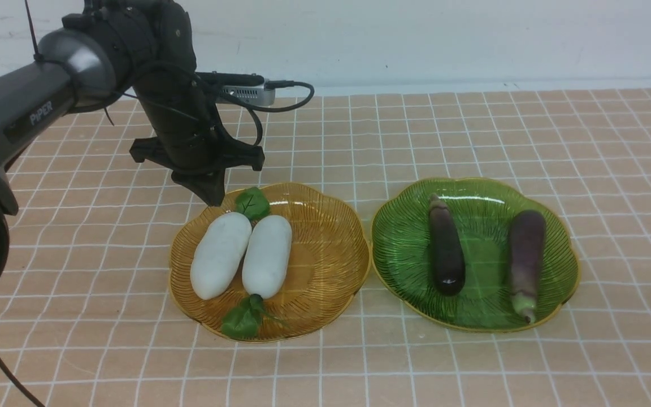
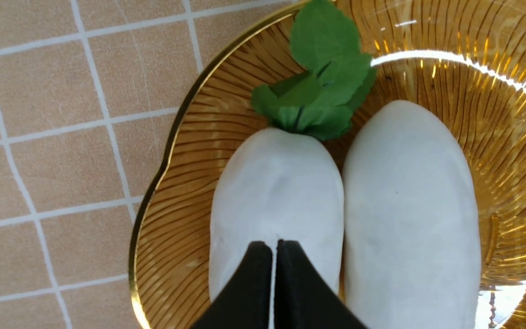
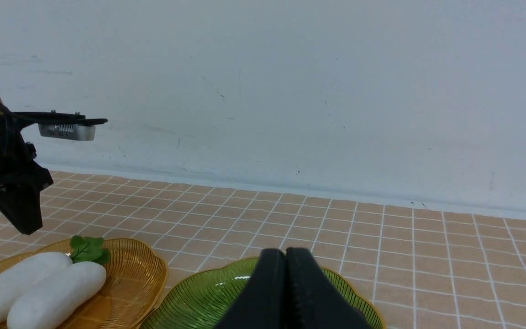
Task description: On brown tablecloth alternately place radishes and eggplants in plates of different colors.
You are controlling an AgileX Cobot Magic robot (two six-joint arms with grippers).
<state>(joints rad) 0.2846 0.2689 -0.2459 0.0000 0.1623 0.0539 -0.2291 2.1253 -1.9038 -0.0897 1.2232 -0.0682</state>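
Two white radishes [image 1: 221, 254] [image 1: 267, 255] lie side by side in the amber plate [image 1: 331, 254], leaf tufts at opposite ends. A glossy dark eggplant [image 1: 446, 245] and a lighter purple eggplant [image 1: 526, 260] lie in the green plate [image 1: 399, 249]. My left gripper [image 1: 211, 198] is shut and empty, just above the far left rim of the amber plate; the left wrist view shows it [image 2: 274, 244] over the left radish [image 2: 276, 183]. My right gripper [image 3: 285, 252] is shut and empty, raised on the near side of the green plate [image 3: 199, 297]; it is out of the front view.
The brown tablecloth [image 1: 472, 135] covers the table up to a white wall [image 1: 444, 39] at the back. A small grey device [image 1: 246, 93] with a cable sits on the left arm's wrist.
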